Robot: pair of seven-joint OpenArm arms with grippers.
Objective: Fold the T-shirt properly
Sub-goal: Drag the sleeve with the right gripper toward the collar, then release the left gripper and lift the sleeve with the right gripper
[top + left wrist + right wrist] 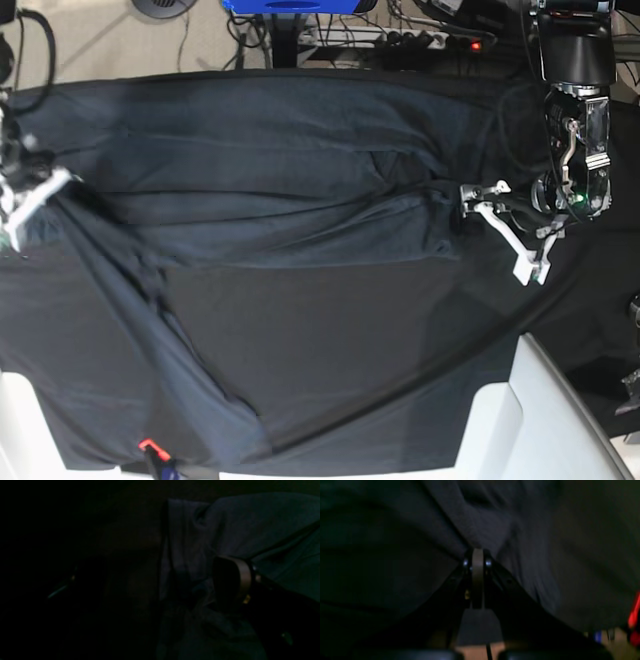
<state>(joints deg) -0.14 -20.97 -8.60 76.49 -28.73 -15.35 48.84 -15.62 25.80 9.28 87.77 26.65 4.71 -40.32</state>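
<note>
Base view, overhead. T-shirt (270,190) lies spread across the far half of the desk (330,350), on the black tablecloth (350,330). Its long axis runs side to side, parallel to the far desk edge. One end sits near the right-hand desk edge of this view; the other reaches the left-hand edge, from where a fold of dark cloth trails diagonally toward the near edge. Which end is collar and which is hem cannot be told.

Left gripper (500,225), on the view's right: fingers spread wide, holding nothing. They stand just beside the shirt's right-hand end, w/ the cloth lying toward the desk's centre from the fingertips. In the left wrist view, one finger (233,580) sits over a rumpled shirt edge; contact cannot be told in the dark picture.

Right gripper (477,555), at the left-hand desk edge in the base view: fingers closed tight. In the right wrist view a ridge of grey cloth rises to the tips, so it appears pinched on the shirt.

Judgement: the coming move turns on the left fingers vs. the shirt end beside them. That arm is much the nearer to it. A short reach toward desk centre, approx. along the shirt's long axis, would put the edge between the fingers.
</note>
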